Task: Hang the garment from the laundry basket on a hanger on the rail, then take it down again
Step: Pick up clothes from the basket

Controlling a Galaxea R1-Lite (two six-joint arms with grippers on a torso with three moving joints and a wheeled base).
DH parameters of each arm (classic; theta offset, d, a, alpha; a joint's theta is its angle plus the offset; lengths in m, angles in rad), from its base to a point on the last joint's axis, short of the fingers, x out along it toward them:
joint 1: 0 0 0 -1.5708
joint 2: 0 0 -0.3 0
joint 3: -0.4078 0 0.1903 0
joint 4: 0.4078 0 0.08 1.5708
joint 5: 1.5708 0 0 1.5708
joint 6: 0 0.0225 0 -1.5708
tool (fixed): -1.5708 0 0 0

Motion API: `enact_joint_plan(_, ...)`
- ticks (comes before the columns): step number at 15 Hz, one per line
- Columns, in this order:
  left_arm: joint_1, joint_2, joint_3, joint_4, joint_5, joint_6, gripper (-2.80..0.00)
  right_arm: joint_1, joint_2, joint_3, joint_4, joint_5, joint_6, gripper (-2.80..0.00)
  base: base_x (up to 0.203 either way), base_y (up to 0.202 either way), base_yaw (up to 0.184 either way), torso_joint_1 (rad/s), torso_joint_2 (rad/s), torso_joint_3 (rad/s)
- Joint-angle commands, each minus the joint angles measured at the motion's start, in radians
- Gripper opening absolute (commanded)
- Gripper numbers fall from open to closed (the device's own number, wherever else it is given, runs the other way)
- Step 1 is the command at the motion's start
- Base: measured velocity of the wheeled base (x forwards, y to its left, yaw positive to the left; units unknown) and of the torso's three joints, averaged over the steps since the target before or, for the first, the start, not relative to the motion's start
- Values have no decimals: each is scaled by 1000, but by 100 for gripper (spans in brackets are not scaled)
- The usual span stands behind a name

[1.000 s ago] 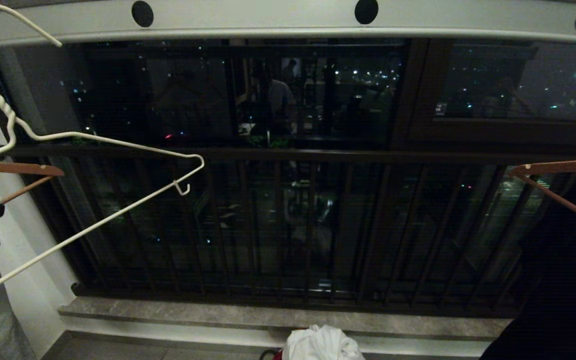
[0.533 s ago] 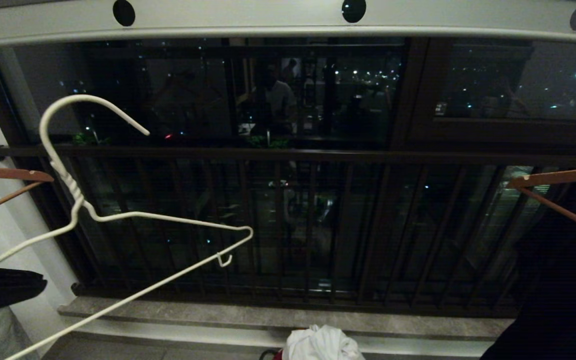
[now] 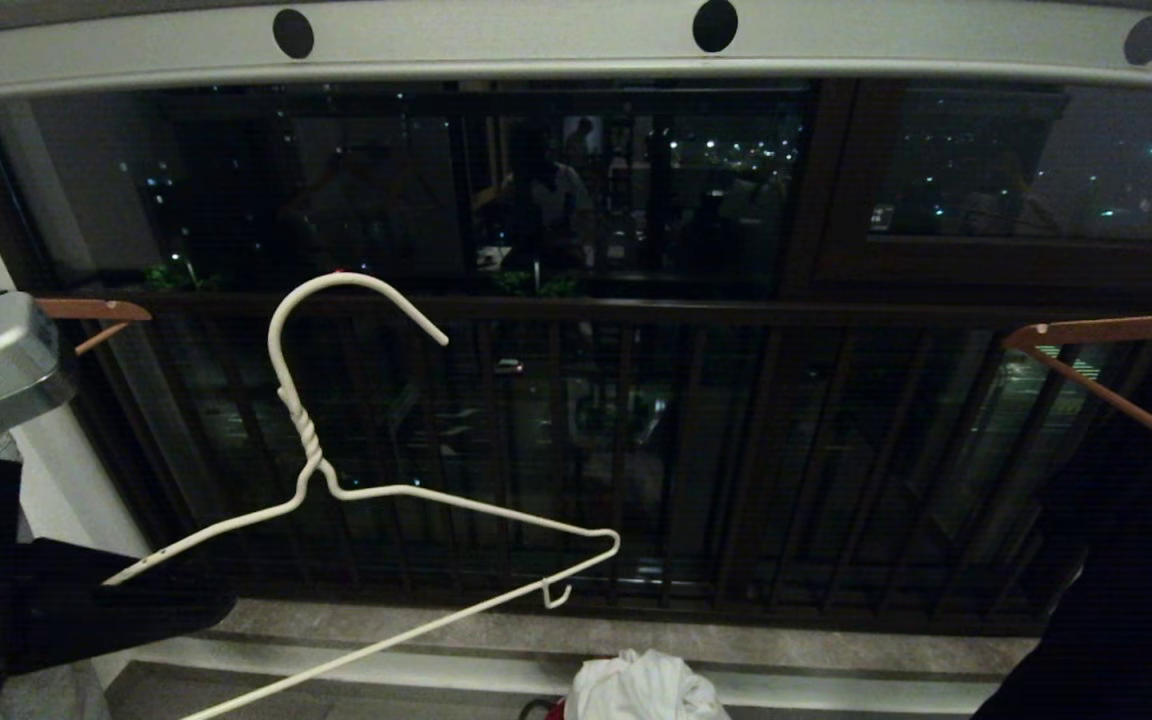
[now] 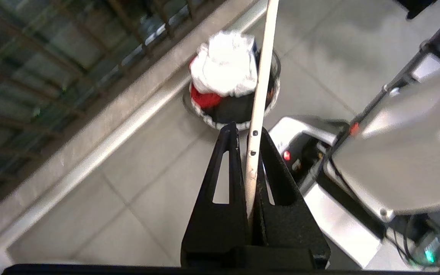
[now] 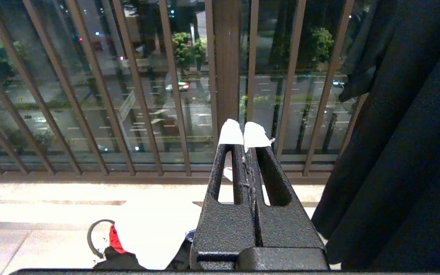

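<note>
Thin white twisted-neck wire hanger (image 3: 336,470)

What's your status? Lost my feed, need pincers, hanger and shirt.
Left pincer shut on the hanger, off the rail. Right pincer shut, empty. Garment in the laundry basket.

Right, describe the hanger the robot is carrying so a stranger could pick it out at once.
Below the pale drying rail, in front of the dark balcony railing, the left gripper holds one hanger in mid-air. It is thin white wire with a twisted neck; the hangers at either side are brown wood.
</note>
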Motion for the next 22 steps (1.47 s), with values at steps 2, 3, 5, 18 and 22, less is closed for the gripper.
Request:
enact_joint_plan(2, 142, 97, 25, -69, -157, 41, -280, 1, 1, 0, -1, 0, 0, -280, 0, 0, 0, 0, 0, 0)
enact_joint_plan(3, 203, 116, 32, -76, -239, 84, -280, 1, 1, 0, -1, 0, 0, -280, 0, 0, 0, 0, 0, 0)
enact_joint_plan(5, 297, 153, 45, -81, -406, 171, -280, 1, 1, 0, -1, 0, 0, -280, 0, 0, 0, 0, 0, 0)
enact_joint_plan(18, 354, 219, 57, -84, -626, 231, -280, 0, 1, 0, -1, 0, -1, -280, 0, 0, 0, 0, 0, 0)
enact_joint_plan(22, 354, 216, 60, -84, -626, 234, -280, 1, 1, 0, -1, 0, -1, -280, 0, 0, 0, 0, 0, 0)
